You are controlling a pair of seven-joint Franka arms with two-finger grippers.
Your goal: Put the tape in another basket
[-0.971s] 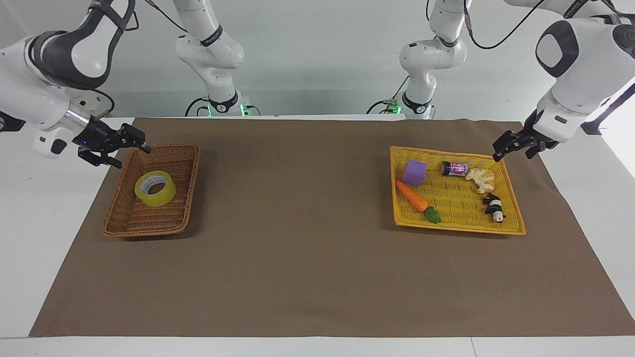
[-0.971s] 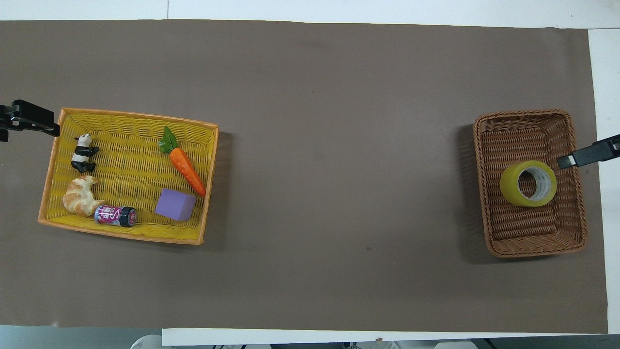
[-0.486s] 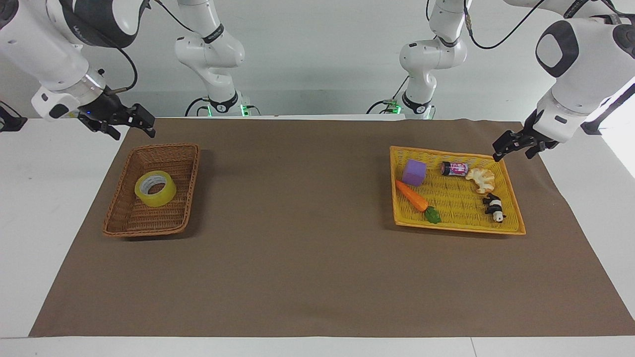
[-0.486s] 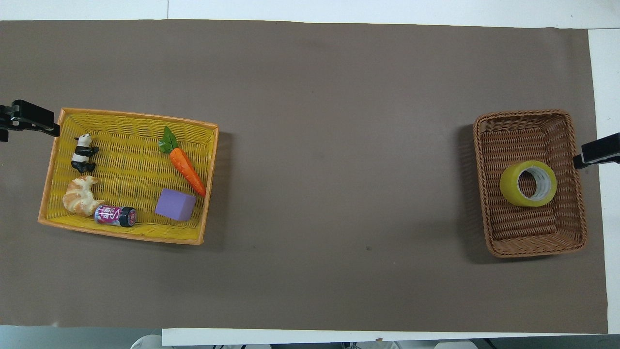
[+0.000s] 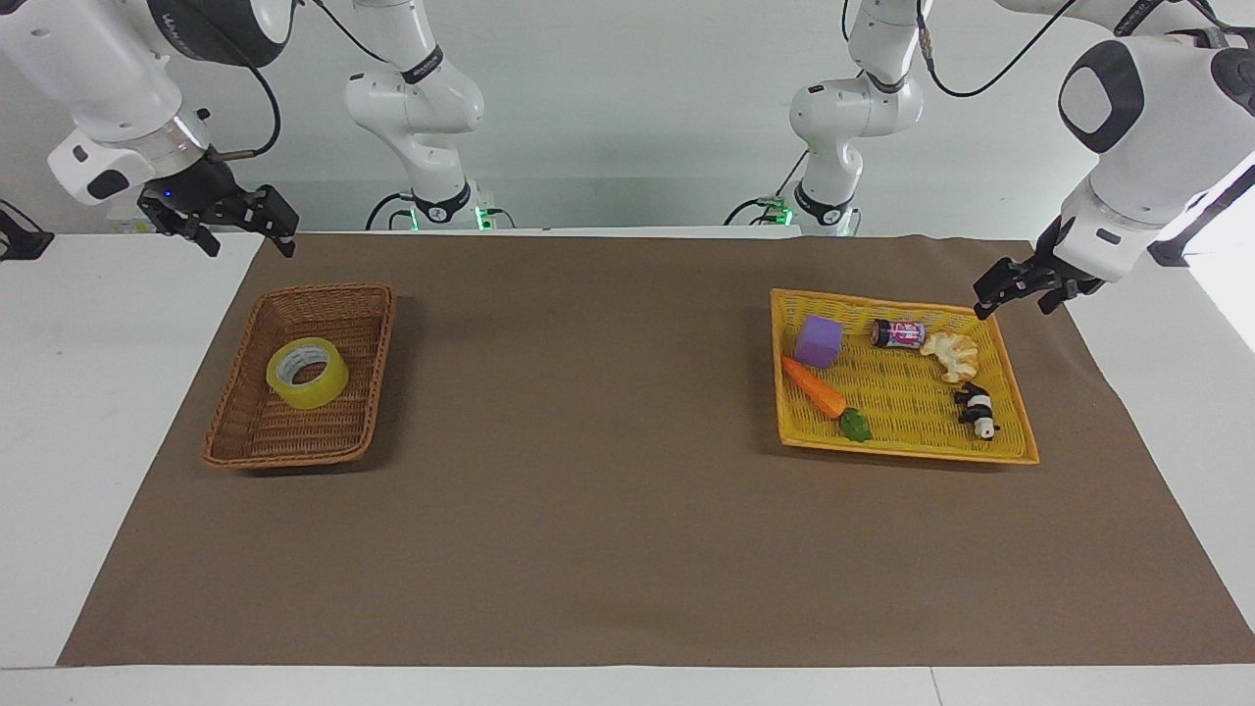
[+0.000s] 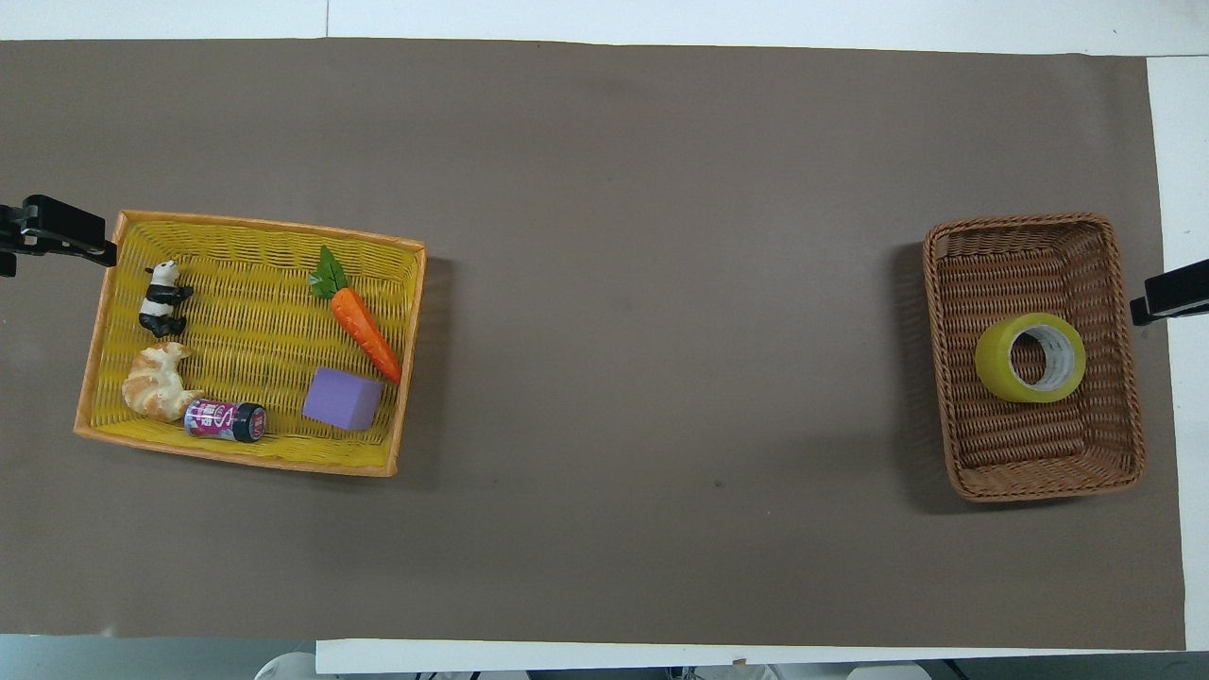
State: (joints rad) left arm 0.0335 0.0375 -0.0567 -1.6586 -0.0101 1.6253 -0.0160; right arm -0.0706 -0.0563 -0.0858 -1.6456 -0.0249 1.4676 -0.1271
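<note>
Facing view first: we find the tape [image 5: 307,372] lying flat in the brown wicker basket [image 5: 227,431], so we judge the transfer done. Our right gripper [image 5: 240,224], fingers spread and empty, hangs over the cloth's edge at its own end of the table. Our left gripper [image 5: 1010,288] waits, likewise released, over a corner of the yellow mesh basket [image 5: 902,446].

Overhead view: the tape [image 6: 1030,357] sits mid-basket [image 6: 1039,484]; only parking both arms remains.
</note>
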